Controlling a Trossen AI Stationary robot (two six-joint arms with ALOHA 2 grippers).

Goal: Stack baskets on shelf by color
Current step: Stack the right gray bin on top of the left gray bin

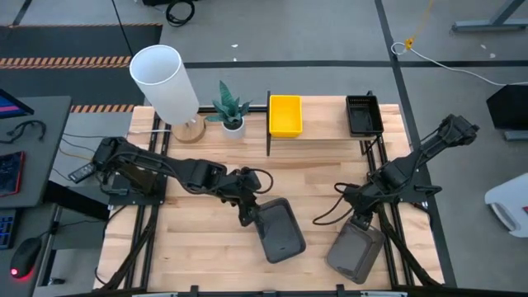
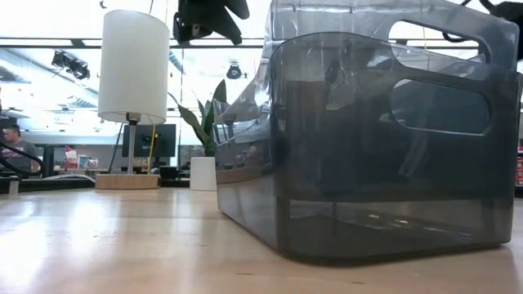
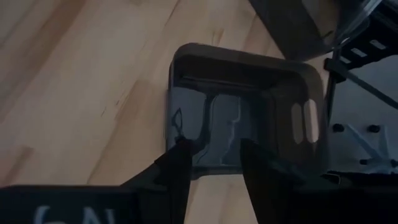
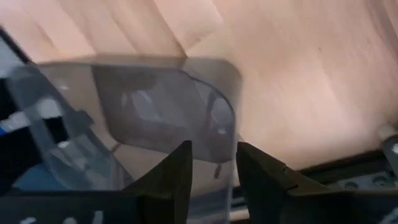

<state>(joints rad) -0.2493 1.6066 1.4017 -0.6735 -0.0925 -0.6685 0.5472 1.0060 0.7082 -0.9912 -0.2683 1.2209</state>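
Observation:
Two smooth dark grey baskets stand on the near half of the table. My left gripper is at the far-left corner of the middle basket, part open above it. My right gripper is part open at the far end of the right-hand basket. On the shelf at the far edge stand one yellow basket and one black mesh basket. My left gripper comes down slanting from the table's far left to above the basket's far-left corner. One finger is above the rim, the other stands over the inside. The basket's near end rests on the table. My right gripper stands part open around the basket's wall by its rim near a corner, one finger inside the basket and one outside, coming from above. Whether the basket is clear of the table does not show.
A white lamp and a potted plant stand at the far left of the table, beside the shelf's left post. Black frame rails run along the table's right side. Bare wood lies between the baskets and the shelf.

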